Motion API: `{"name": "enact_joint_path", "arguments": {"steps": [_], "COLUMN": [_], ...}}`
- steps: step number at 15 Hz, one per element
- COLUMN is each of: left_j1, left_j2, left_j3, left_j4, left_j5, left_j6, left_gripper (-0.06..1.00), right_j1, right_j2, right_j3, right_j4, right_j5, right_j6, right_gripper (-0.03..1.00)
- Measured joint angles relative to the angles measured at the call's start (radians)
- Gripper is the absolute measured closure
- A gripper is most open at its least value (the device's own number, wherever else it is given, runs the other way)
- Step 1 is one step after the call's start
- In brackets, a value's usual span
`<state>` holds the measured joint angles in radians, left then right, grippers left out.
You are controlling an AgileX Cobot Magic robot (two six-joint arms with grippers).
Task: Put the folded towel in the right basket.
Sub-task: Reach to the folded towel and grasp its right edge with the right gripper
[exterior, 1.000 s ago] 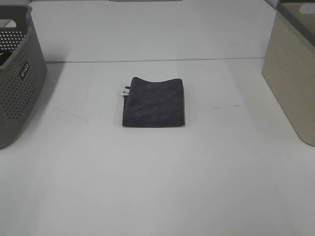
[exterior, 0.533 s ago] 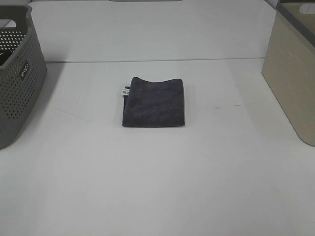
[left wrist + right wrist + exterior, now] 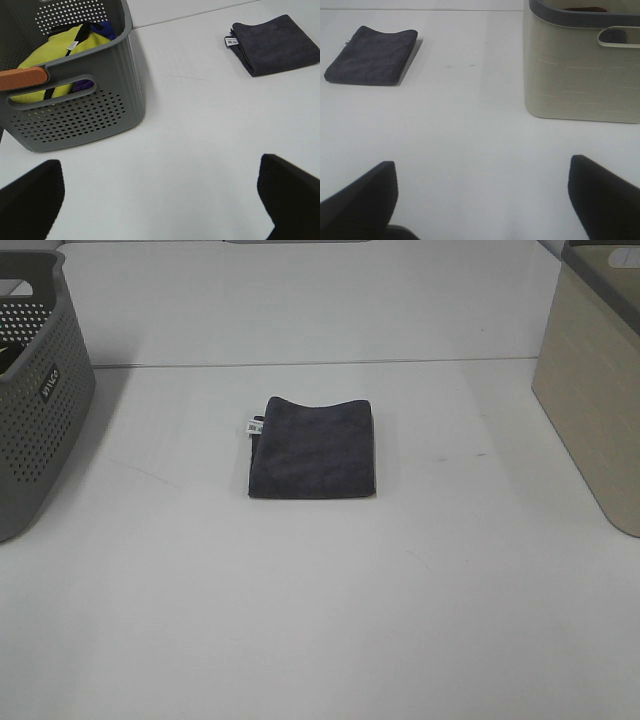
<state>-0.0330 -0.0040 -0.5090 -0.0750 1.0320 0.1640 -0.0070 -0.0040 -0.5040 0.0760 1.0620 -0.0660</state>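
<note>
Nothing of the task is done yet: the folded towel (image 3: 312,448) lies flat on the counter (image 3: 320,630), midway between its left and right edges, untouched. The right basket (image 3: 590,390) stands at the right edge, well apart from it. The left claw (image 3: 161,195) and right claw (image 3: 481,197) are spread wide, holding nothing, neither near the towel; grasp, carry and drop all remain

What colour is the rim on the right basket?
The rim is dark grey, on a beige basket; clearest in the right wrist view.
</note>
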Motion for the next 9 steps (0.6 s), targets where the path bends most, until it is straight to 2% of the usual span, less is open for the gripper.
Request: {"name": "enact_joint_path", "arguments": {"steps": [9], "left_j1": [0.000], "left_j2": [0.000], "left_j3": [0.000], "left_j4": [0.000], "left_j5": [0.000], "left_j6": [0.000], "left_gripper": [-0.04], "right_j1": [0.000], "right_j2": [0.000], "right_j3": [0.000], "right_j4": [0.000], "right_j5": [0.000], "right_j6": [0.000], "right_gripper": [0.11]}}
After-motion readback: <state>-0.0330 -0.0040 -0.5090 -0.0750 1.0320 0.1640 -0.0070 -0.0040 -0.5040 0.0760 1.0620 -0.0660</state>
